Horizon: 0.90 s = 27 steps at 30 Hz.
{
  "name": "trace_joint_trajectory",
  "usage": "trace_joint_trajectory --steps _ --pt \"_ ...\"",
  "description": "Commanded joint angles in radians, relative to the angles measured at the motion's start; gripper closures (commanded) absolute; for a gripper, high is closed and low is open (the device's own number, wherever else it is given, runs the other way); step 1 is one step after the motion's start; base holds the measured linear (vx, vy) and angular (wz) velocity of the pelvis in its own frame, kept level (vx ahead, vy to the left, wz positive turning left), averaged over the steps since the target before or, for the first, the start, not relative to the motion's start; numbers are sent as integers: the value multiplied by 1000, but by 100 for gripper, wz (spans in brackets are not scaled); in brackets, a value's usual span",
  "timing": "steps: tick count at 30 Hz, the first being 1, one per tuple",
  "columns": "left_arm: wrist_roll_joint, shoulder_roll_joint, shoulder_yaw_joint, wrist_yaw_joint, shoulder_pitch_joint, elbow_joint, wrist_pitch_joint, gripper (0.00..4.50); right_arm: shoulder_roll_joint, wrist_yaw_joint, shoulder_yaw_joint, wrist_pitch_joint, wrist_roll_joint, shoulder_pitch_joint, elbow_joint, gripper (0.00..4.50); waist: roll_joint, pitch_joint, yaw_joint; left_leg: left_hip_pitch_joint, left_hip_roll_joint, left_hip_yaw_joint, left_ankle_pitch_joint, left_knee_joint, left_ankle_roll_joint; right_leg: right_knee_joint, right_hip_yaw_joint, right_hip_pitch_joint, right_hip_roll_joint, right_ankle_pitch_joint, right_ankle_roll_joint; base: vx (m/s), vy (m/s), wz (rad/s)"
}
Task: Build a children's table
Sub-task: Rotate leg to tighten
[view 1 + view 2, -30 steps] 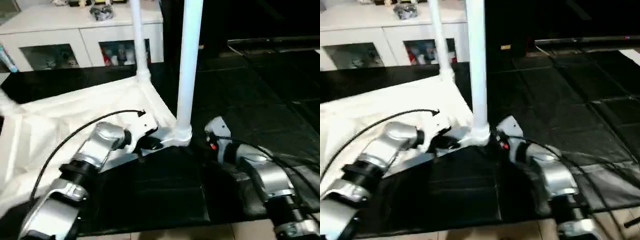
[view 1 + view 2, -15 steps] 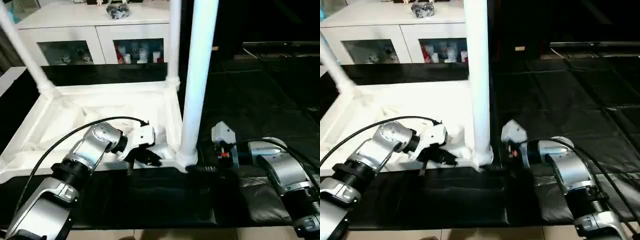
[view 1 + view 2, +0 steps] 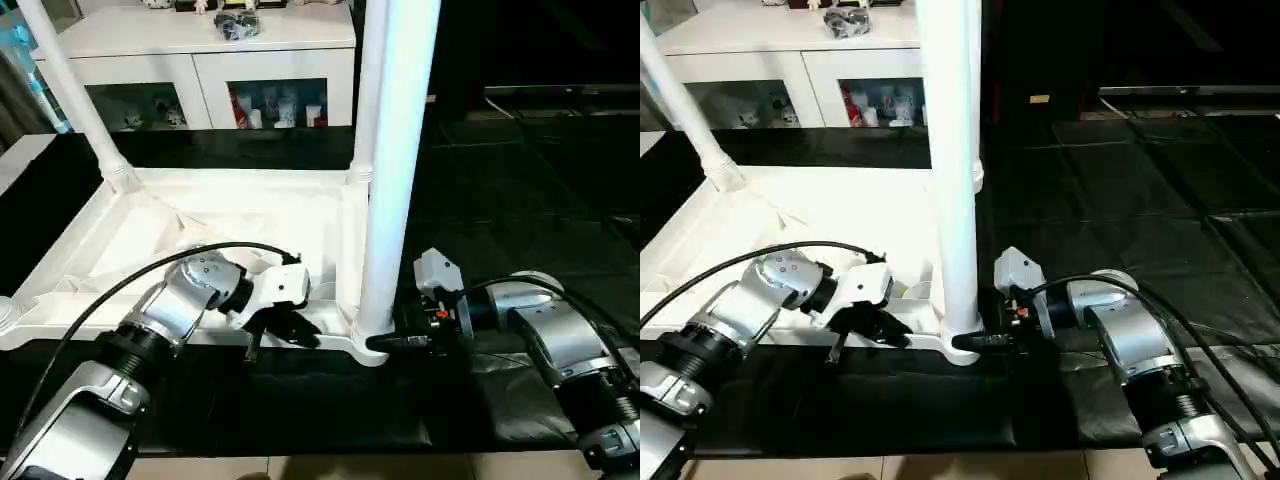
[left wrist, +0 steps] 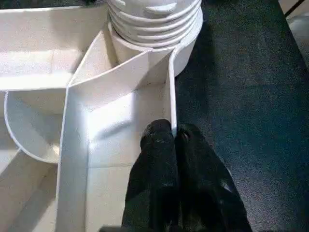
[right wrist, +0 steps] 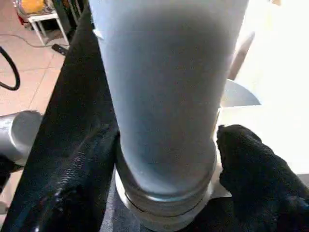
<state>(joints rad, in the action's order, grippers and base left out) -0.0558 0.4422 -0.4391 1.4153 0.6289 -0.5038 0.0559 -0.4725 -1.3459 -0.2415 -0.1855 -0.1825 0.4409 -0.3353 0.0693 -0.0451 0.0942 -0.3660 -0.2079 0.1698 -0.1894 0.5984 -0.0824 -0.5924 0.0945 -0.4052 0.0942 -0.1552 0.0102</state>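
Children's table [image 3: 200,225] lies upside down on the black floor mat [image 3: 520,200], legs up, left gripper [image 4: 171,140] pinched on its near rim wall, right gripper [image 5: 164,159] level with fingers straddling the near-right leg [image 3: 395,170] base, open mat to the right, white cabinet [image 3: 200,60] behind.

ahead of me i see a white cabinet [image 3: 200,60] with 2 glass doors — small colourful items behind them, clutter on top. black floor mats [image 3: 520,190] cover the ground — pale tile [image 3: 330,468] nearest me.
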Motion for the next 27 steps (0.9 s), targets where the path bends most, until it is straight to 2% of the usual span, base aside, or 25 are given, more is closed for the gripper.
trace_joint_trajectory --steps 1,6,13,14,15,16,20,23,27 --pt "-9 -4 -40 49 -10 32 -20 450 0 -6 0 6 -3 5 5 144 -15 69 -5 5 -19 2 -199 -69 69 67 -42 56 47 -301 205 0 0 0" --pt "-8 -6 -42 45 -11 32 -20 450 -8 -25 -10 5 -7 -1 17 179 -16 70 -5 5 -19 2 -189 -68 74 66 -42 55 46 -288 210 0 0 0" --pt "-7 -1 -41 42 -17 37 -17 450 -9 -14 -17 20 8 3 7 186 -19 70 -4 4 -19 3 -177 -67 77 64 -42 55 46 -282 210 0 0 0" --pt "-7 -1 -41 40 -16 35 -17 450 -4 -8 -14 -2 3 7 1 186 -19 70 -5 4 -19 3 -179 -67 76 65 -43 55 46 -285 209 0 0 0" --pt "-8 -1 -40 39 -15 34 -17 450 -2 -7 -12 -13 -1 9 -2 152 -19 70 -5 4 -18 3 -179 -67 76 65 -42 56 46 -289 208 0 0 0" --pt "-8 -1 -40 39 -15 34 -17 450 -2 -7 -12 -13 -1 9 -2 152 -19 69 -5 4 -18 3 -181 -67 76 66 -42 56 46 -292 207 0 0 0" --pt "-8 -2 -39 36 -13 31 -18 450 -4 -8 -13 -35 -9 6 5 96 -18 70 -4 4 -18 3 -180 -67 74 65 -42 56 46 -290 206 0 0 0" --pt "-8 -1 -39 37 -12 30 -19 450 2 26 -14 17 13 -1 7 76 -15 70 -5 4 -18 2 -185 -68 67 67 -43 55 47 -296 203 0 0 0" --pt "-9 0 -40 39 -11 28 -21 450 9 34 -14 25 16 -4 10 71 -11 70 -5 5 -18 1 -193 -68 67 66 -42 55 46 -293 205 0 0 0"
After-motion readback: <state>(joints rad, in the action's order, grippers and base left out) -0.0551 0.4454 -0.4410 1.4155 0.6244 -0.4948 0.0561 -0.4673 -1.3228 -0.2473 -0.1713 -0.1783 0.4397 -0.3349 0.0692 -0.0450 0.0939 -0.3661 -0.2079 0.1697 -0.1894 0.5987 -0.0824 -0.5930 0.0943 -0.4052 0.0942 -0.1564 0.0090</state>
